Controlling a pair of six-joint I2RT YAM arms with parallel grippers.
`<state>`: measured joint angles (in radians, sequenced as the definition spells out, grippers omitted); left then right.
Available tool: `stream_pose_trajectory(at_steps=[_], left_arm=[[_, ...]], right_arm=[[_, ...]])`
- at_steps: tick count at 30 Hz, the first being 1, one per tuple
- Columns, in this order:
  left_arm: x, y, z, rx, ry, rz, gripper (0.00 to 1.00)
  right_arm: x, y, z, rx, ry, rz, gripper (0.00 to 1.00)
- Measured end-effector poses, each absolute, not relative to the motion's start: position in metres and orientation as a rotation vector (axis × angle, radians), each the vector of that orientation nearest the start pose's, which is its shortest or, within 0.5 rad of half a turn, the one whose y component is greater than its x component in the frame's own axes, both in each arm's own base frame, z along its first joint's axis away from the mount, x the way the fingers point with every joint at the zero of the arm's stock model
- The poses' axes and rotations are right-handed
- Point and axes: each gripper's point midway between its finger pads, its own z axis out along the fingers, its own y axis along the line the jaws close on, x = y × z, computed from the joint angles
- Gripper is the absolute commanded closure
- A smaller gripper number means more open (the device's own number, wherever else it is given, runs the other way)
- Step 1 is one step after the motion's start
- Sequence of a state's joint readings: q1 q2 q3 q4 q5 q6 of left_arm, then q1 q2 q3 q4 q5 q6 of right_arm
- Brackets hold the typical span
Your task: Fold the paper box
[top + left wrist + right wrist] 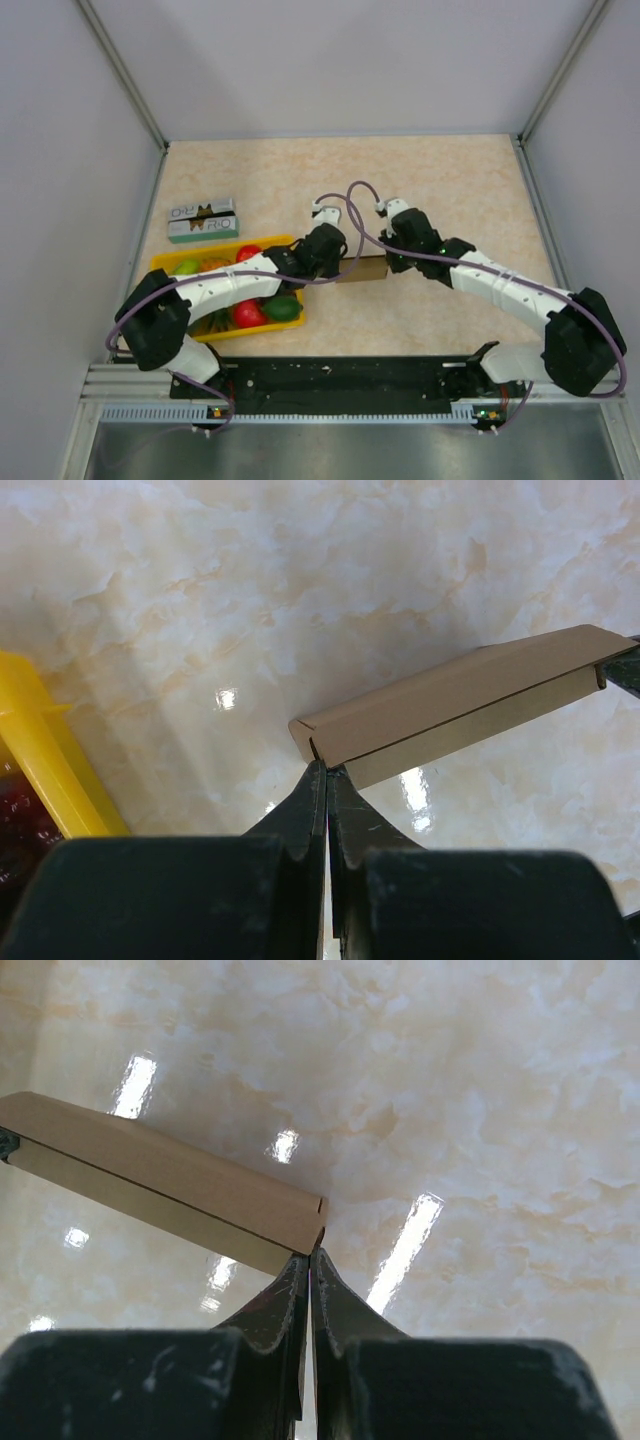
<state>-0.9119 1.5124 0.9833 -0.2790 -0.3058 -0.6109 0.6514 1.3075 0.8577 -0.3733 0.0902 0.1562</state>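
Here, the left gripper and right gripper are clenching shut at opposite ends of the flat, smooth brown kraft paper box, any pinched cardboard being hard to see.

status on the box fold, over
Left gripper shut on paper box end. Right gripper shut on opposite end. Yellow tray left of it, not blocking.

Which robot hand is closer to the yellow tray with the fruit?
Left. The left hand sits beside the yellow tray, at the paper box's nearer end. The right hand is at the box's far end, so the whole box lies between it and the tray.
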Motion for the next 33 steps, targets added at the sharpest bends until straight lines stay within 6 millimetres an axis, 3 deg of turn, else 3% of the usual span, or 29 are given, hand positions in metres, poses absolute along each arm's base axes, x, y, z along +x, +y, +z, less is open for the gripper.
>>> stream_pose_trajectory(at_steps=[7, 8, 11, 14, 16, 19, 23, 27, 29, 33], left_arm=[[0.264, -0.292, 0.101, 0.192, 2.298, -0.410, 1.00], [0.264, -0.292, 0.101, 0.189, 2.292, -0.409, 1.00], [0.265, -0.291, 0.101, 0.184, 2.281, -0.405, 1.00], [0.266, -0.292, 0.101, 0.181, 2.274, -0.405, 1.00], [0.267, -0.292, 0.101, 0.179, 2.270, -0.405, 1.00], [0.267, -0.291, 0.101, 0.177, 2.269, -0.402, 1.00], [0.267, -0.291, 0.101, 0.177, 2.264, -0.398, 1.00], [0.267, -0.291, 0.102, 0.175, 2.259, -0.395, 1.00], [0.267, -0.291, 0.102, 0.175, 2.259, -0.394, 1.00], [0.267, -0.291, 0.102, 0.174, 2.256, -0.389, 1.00]], right_arm=[[0.268, 0.196, 0.102, -0.533, 2.266, 0.211, 1.00], [0.268, 0.197, 0.102, -0.523, 2.264, 0.212, 0.88], [0.267, 0.196, 0.102, -0.456, 2.278, 0.218, 0.73], [0.256, 0.195, 0.102, -0.411, 2.319, 0.253, 0.62], [0.246, 0.191, 0.106, -0.388, 2.342, 0.279, 0.61], [0.237, 0.187, 0.131, -0.290, 2.349, 0.374, 0.62], [0.261, 0.185, 0.162, 0.013, 2.360, 0.558, 0.63], [0.278, 0.189, 0.156, 0.261, 2.409, 0.708, 0.80], [0.282, 0.204, 0.151, 0.316, 2.435, 0.796, 0.92], [0.297, 0.235, 0.144, 0.416, 2.443, 0.986, 0.99]])
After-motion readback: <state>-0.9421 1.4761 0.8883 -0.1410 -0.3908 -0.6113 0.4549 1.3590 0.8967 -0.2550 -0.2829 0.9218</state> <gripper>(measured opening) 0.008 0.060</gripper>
